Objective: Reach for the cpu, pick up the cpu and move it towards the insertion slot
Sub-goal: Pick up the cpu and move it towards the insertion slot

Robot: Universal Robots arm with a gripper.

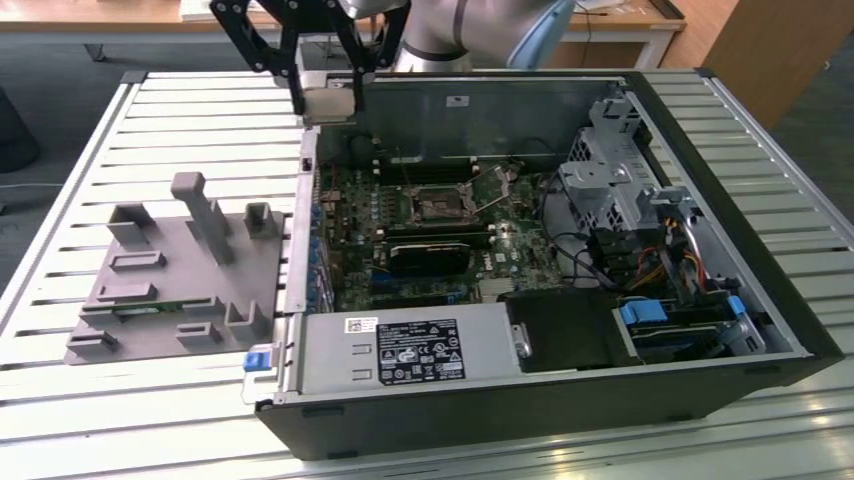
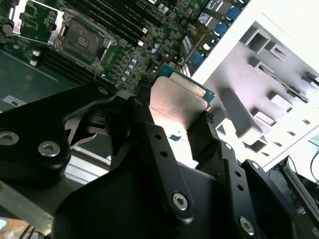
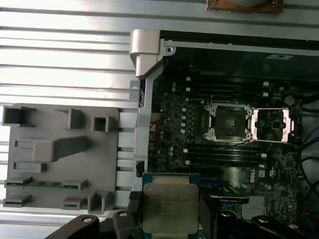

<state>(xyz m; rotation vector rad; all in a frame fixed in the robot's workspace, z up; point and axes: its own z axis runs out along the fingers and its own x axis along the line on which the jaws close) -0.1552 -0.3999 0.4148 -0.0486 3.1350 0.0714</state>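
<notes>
One chip is in our grasp: the cpu sits clamped between the black fingers of our end effector, its silver top and green-edged rim showing in both wrist views. In the exterior view our end effector hangs above the upper corner of the open computer case, on the exterior view's left side of it, with a pale square held at its tips.

Below us lies the motherboard. The insertion slot is on it, a silvery frame around a dark centre, with its hinged metal cover folded open just beside it. We see the same socket in the exterior view near the middle of the board, and in the second wrist view. The cpu is raised clear of the board and well apart from the slot.

On the slatted metal surface, beside the case, rests the grey tray with its blocks and posts; a thin green strip lies in one of its recesses.
</notes>
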